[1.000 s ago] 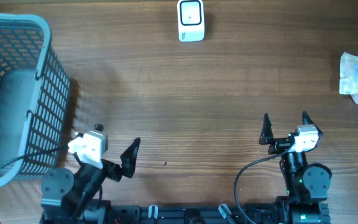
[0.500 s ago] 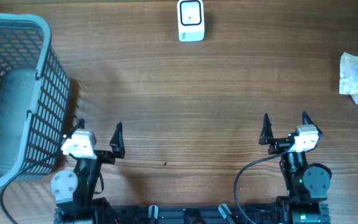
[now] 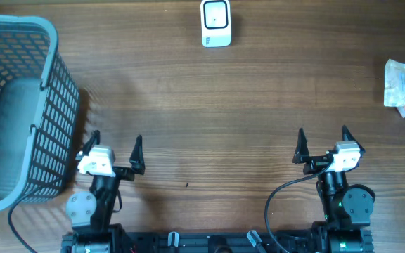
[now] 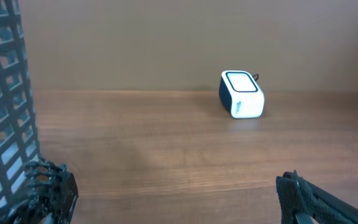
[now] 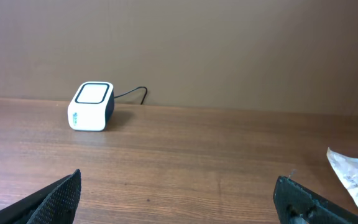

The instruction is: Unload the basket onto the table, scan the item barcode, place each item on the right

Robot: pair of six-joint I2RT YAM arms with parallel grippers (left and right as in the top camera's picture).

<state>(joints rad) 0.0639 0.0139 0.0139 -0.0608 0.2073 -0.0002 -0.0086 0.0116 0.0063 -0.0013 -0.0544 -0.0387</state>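
Resting on wood-grain table (image 3: 259, 91): scanner (image 3: 216, 22); brown wall (image 5: 229, 43) behind.

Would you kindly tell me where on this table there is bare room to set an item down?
The widest bare stretch is the middle of the table, bordered by the scanner behind, the basket at left, the packets at right, and the left gripper and right gripper in front. It is tightest between left gripper and basket.
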